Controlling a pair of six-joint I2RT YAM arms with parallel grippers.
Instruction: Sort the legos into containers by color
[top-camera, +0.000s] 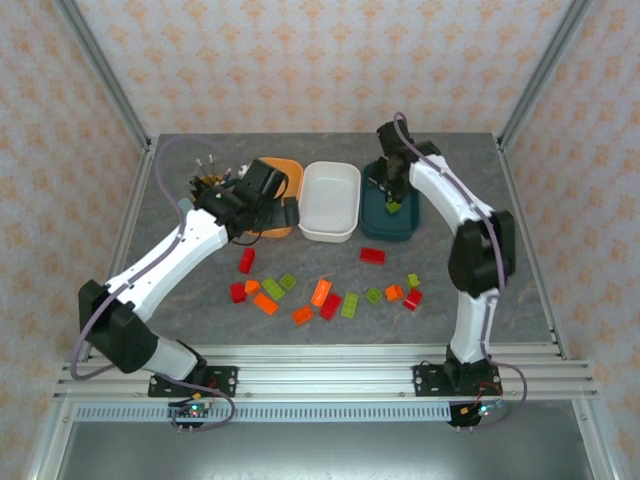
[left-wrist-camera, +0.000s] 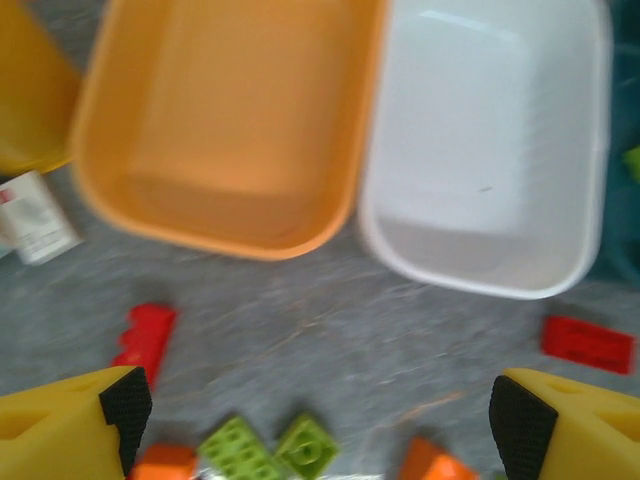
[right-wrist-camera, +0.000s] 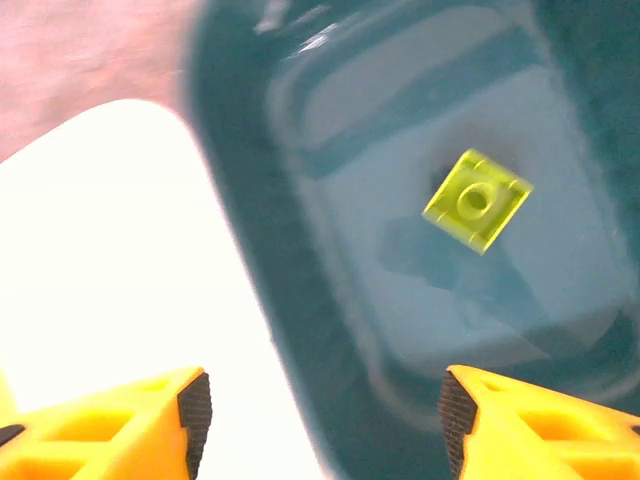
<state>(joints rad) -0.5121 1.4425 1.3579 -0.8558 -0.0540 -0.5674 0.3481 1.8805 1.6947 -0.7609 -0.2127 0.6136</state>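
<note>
- Hovering over the dark teal tub (right-wrist-camera: 240, 200), the right gripper (right-wrist-camera: 320, 410) holds its jaws apart with nothing between them.
- A lime green brick (right-wrist-camera: 477, 199) lies on that tub's floor, beyond the fingertips and clear of both.
- The teal tub stands just to the right of the white tub (right-wrist-camera: 110, 270).
- The left gripper (left-wrist-camera: 320, 420) hangs on the near side of the white tub, towards its left end. Its jaws are spread wide and grip nothing.
- The orange tub (left-wrist-camera: 220, 240) sits just to the left of the white tub, with their rims close together.
- On the table, a red brick (left-wrist-camera: 145, 340) lies nearer than the white tub and to its left.
- Another red brick (left-wrist-camera: 587, 343) lies off its near right corner.
- The remaining loose legos (top-camera: 325, 295), red, orange and lime, are scattered well in front of the white tub.
</note>
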